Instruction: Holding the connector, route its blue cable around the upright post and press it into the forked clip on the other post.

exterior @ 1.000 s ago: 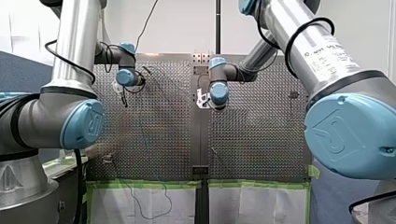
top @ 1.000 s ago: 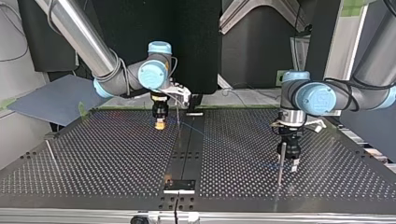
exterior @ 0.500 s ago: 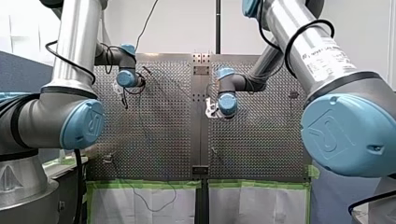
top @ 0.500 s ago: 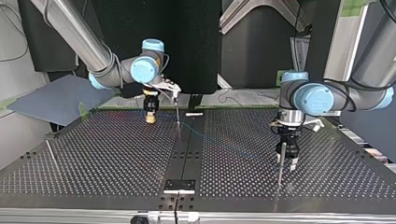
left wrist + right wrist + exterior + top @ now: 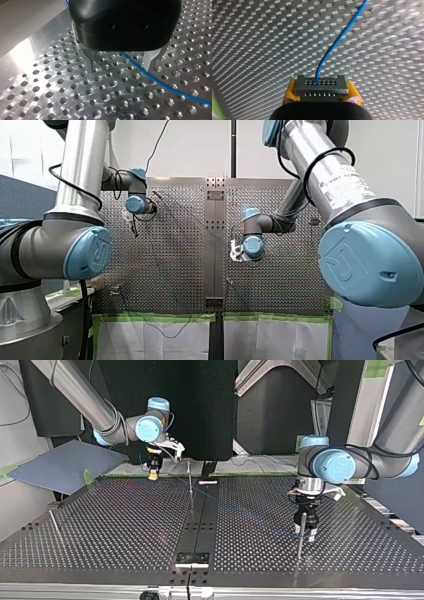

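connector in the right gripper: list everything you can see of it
The connector is a small dark grey rectangular block, plastic-looking. One face carries two rows of round holes, the next a row of narrow slots. The blue cable leaves one hole off centre and curves away over the perforated table. My right gripper holds it level by its ends between yellow pads; nothing else visibly touches it.

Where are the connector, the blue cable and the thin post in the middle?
connector (image 5: 321, 87): right wrist view, its grey holed face.
blue cable (image 5: 342, 34): right wrist view, middle of the strand.
post (image 5: 190, 482): top view, halfway up its shaft.
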Controlling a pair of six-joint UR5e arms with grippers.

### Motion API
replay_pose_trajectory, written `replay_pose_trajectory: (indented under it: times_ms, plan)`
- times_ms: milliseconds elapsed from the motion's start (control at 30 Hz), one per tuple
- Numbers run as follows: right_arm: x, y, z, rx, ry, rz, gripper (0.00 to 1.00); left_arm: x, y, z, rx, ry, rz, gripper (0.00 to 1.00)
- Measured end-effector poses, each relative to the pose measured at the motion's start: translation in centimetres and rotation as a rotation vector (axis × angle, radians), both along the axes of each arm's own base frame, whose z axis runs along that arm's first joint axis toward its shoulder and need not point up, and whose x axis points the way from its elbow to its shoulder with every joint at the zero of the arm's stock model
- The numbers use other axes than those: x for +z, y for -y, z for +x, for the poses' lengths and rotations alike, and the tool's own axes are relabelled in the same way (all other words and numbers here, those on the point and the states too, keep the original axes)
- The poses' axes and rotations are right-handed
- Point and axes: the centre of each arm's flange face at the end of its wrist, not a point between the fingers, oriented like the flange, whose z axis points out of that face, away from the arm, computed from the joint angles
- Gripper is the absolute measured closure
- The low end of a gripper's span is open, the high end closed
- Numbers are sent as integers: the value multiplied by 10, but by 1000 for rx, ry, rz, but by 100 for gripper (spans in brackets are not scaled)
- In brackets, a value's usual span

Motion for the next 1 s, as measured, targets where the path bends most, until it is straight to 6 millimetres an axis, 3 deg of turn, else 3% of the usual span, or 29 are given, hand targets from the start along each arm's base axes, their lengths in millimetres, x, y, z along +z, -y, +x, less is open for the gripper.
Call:
replay_pose_trajectory:
  times_ms: [167, 433, 733, 1000]
  plan:
    - [-27, -5, -12, -9, -13, 19, 100, 0, 1, 0, -1, -1, 0, 3]
    - [-52, -14, -31, -27, -16, 28, 100, 0, 2, -1, -3, -1, 0, 3]
    - [-107, -26, -64, -71, -34, 84, 100, 0, 2, -1, -2, -1, 1, 3]
    - [-163, -36, -106, -85, -60, 155, 100, -1, 3, -1, -5, -2, 1, 3]
